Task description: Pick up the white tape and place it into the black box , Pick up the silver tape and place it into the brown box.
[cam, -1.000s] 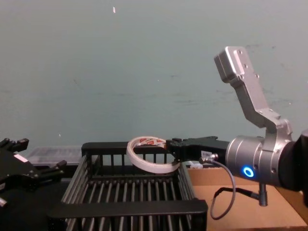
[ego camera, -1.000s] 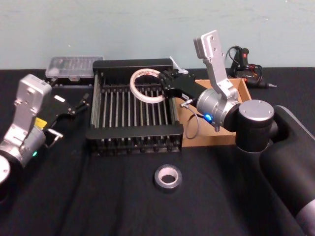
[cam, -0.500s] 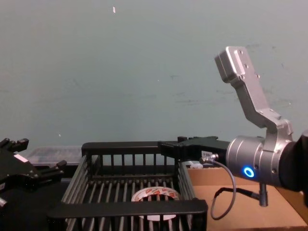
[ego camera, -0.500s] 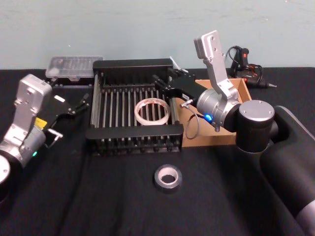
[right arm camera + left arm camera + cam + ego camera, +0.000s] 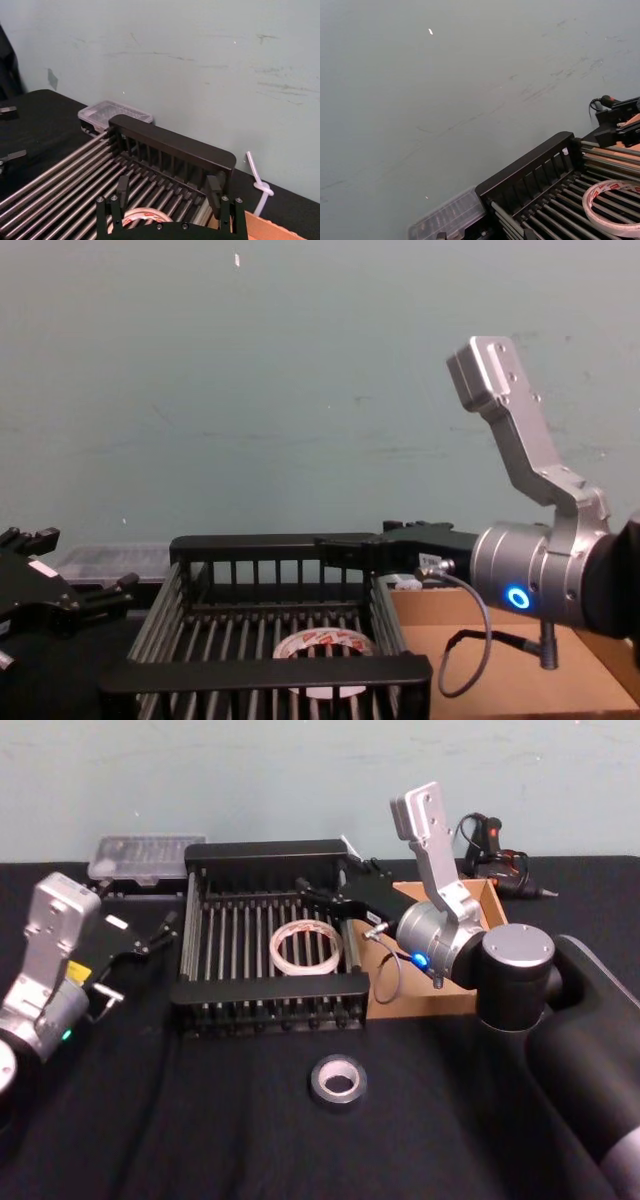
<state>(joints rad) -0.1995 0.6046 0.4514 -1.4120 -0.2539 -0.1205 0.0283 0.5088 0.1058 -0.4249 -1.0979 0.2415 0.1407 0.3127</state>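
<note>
Two rolls noted. We see the right gripper (image 5: 318, 892) with fingers spread, empty, over the black box (image 5: 268, 988); the white tape (image 5: 306, 946) lies flat on the slats just below it. Silver tape (image 5: 337, 1081) sits well nearer the robot; brown box (image 5: 484, 900) behind the gripper's wrist. Left gripper (image 5: 165, 928) parked beside the box, fingers apart.

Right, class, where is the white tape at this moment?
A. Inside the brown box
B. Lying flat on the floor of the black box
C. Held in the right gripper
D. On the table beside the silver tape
B: the white tape lies flat on the bars of the black box, and the right gripper hangs open above it.
</note>
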